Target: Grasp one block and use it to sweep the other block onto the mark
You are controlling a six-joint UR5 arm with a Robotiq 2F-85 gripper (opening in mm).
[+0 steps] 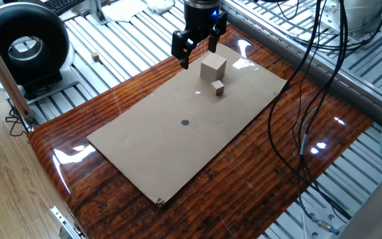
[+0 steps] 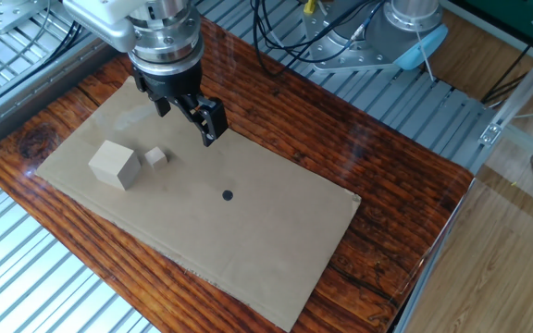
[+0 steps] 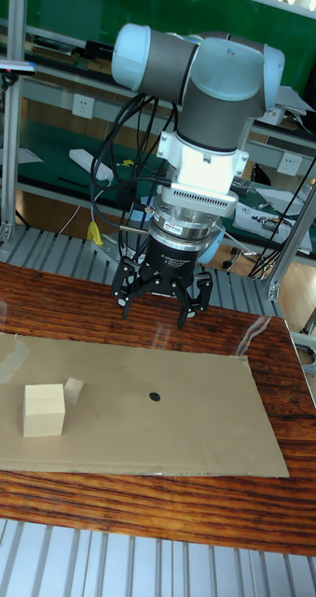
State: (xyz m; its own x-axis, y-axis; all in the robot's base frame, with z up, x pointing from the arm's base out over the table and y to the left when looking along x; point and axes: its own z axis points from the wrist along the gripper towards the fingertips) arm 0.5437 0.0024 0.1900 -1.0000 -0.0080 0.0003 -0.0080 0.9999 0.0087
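The larger tan block (image 1: pixel 213 67) (image 2: pixel 114 165) (image 3: pixel 44 410) rests on the brown cardboard (image 1: pixel 144 153) near its far end. The small tan block (image 1: pixel 217 87) (image 2: pixel 157 157) (image 3: pixel 74 389) sits just beside it, toward the dark round mark (image 1: pixel 185 122) (image 2: pixel 228 195) (image 3: pixel 155 396) drawn mid-sheet. My gripper (image 1: pixel 199 52) (image 2: pixel 188 118) (image 3: pixel 158 306) hangs open above the cardboard's edge, off to the side of both blocks, touching neither and holding nothing.
The cardboard lies on a glossy wooden table (image 1: pixel 290 153) ringed by metal slats. A black round device (image 1: pixel 22 43) stands at the left. Hanging black cables (image 1: pixel 304 73) cross the right side. A tiny brown piece (image 1: pixel 95 58) lies on the slats.
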